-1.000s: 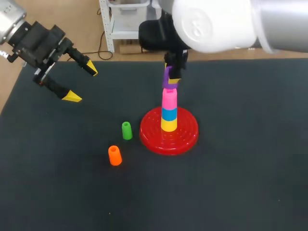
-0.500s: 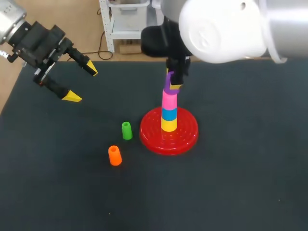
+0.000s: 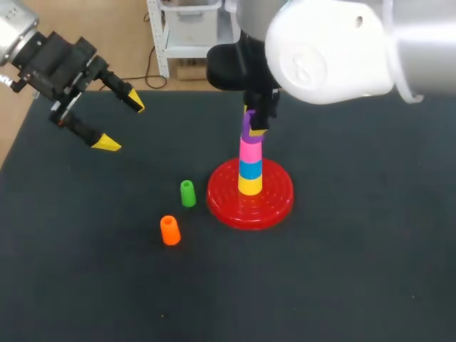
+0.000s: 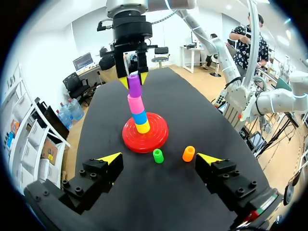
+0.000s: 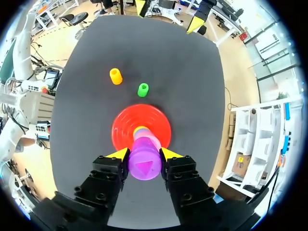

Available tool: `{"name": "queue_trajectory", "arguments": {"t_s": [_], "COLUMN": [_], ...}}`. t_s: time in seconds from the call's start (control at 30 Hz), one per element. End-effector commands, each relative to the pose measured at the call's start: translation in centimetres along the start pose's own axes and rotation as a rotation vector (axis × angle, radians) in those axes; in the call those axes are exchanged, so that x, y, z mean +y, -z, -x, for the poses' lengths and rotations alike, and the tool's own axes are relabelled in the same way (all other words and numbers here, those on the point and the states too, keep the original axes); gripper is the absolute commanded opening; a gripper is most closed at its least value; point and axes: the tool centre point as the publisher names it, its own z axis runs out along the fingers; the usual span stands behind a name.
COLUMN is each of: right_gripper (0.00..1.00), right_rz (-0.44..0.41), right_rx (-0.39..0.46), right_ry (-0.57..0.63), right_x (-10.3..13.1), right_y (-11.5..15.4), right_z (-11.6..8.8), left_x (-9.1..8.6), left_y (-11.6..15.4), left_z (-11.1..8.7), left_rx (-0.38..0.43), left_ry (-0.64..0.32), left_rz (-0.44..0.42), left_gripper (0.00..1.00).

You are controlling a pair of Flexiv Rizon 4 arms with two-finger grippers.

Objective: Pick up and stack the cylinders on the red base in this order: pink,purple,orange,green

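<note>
A purple plastic cylinder (image 5: pixel 144 161) is clamped between the fingers of the right gripper (image 5: pixel 144 154) and held directly over the pink cylinder (image 3: pixel 250 148), which tops the blue and yellow ones on the round red base (image 3: pixel 274 203). The small green cylinder (image 3: pixel 187 193) and orange cylinder (image 3: pixel 169 230) are left standing near the base on the dark table (image 3: pixel 356 249). The left gripper (image 3: pixel 121 123) is held spread wide, well apart.

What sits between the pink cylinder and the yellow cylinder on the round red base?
A blue plastic cylinder, stacked directly between them, shown clearly in the head view.
</note>
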Motion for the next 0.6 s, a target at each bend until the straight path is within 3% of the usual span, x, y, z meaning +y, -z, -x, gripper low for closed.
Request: {"name": "queue_trajectory", "arguments": {"t_s": [0.03,0.6], "right_gripper": [0.0,0.0], "right_rz": [0.002,0.031], "right_rx": [0.005,0.002], "right_ry": [-0.002,-0.015], "right_x": [-0.25,-1.01], "right_y": [-0.47,-1.18], "right_z": [0.14,-0.13], "left_x": [-0.07,-0.07], "left_y": [-0.07,-0.07], "left_z": [-0.05,-0.05], "left_rx": [0.0,0.0], "left_ry": [-0.002,-0.002], "left_rz": [0.003,0.003], "left_gripper": [1.0,1.0]}}
